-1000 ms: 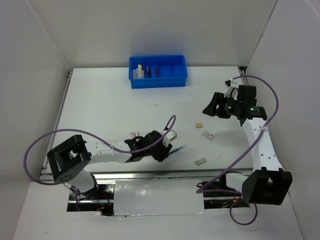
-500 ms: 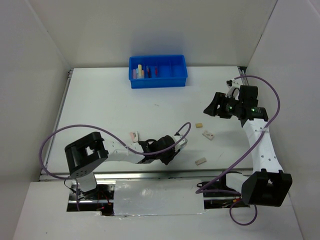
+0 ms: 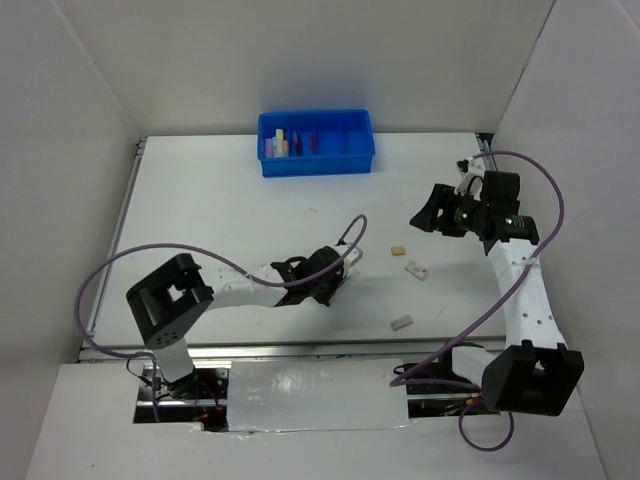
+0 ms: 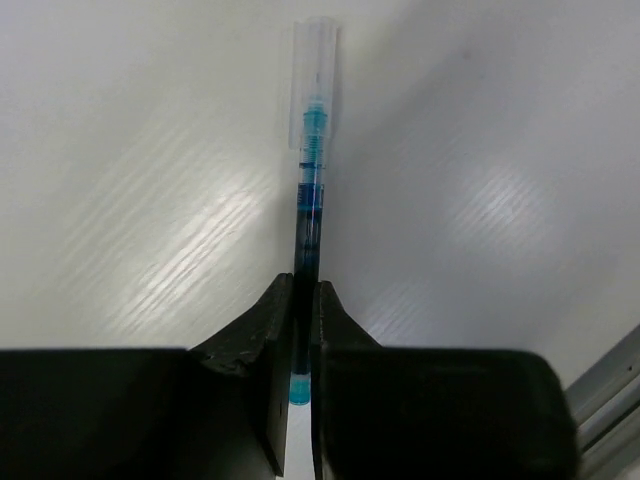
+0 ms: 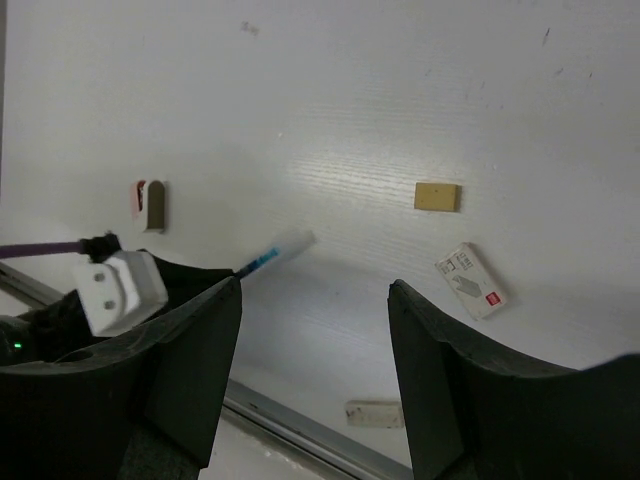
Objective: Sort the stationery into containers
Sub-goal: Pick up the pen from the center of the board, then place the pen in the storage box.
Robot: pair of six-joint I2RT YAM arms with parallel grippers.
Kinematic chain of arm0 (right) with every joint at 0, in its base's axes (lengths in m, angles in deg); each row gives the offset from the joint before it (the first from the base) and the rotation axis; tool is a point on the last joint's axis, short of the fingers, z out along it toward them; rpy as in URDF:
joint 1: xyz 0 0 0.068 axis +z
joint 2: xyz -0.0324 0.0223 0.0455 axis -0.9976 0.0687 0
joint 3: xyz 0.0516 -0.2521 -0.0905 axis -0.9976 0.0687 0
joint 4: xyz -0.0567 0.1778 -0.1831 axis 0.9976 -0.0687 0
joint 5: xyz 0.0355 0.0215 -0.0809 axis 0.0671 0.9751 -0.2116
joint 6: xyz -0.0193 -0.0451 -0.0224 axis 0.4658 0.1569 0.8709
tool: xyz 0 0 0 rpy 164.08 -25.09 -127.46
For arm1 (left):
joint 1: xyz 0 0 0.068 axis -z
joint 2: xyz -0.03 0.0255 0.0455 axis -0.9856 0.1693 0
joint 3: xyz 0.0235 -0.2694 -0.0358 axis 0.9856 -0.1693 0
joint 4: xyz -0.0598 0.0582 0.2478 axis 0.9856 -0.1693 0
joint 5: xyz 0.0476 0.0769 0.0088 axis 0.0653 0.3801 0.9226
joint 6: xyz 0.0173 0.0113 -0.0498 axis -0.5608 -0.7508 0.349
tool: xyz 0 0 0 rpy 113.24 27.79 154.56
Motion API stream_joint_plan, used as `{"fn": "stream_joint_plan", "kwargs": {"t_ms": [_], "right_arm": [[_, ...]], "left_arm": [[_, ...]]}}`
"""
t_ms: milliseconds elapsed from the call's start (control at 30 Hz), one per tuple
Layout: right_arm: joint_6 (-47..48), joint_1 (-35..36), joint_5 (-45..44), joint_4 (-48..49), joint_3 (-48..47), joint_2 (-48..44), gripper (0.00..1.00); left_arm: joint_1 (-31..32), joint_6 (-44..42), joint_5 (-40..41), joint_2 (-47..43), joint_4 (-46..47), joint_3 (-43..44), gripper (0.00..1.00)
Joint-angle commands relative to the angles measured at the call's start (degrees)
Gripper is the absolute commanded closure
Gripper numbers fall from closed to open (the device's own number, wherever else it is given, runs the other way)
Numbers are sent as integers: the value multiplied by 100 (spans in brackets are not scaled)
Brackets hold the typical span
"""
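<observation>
A white table (image 3: 200,220) sits boxed in by plain white walls (image 3: 300,60).

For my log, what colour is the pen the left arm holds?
Blue pen, clearest from left wrist.

Bright, even light from above washed the white table (image 3: 200,220), leaving only faint, soft shadows. Nearer than the blue tray (image 3: 316,142), both wrist views caught streaky glare on the surface, and their dark foregrounds were slightly soft.
</observation>
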Motion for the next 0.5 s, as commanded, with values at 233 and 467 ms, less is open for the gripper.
{"fn": "stream_joint_plan", "kwargs": {"t_ms": [233, 467], "right_arm": [[-7, -139, 106, 207, 138, -136, 33], [11, -157, 124, 322, 287, 40, 33]], "left_arm": [[-1726, -488, -365, -1111, -1566, 2210, 100], [-3388, 187, -691, 994, -1321, 5115, 100]]}}
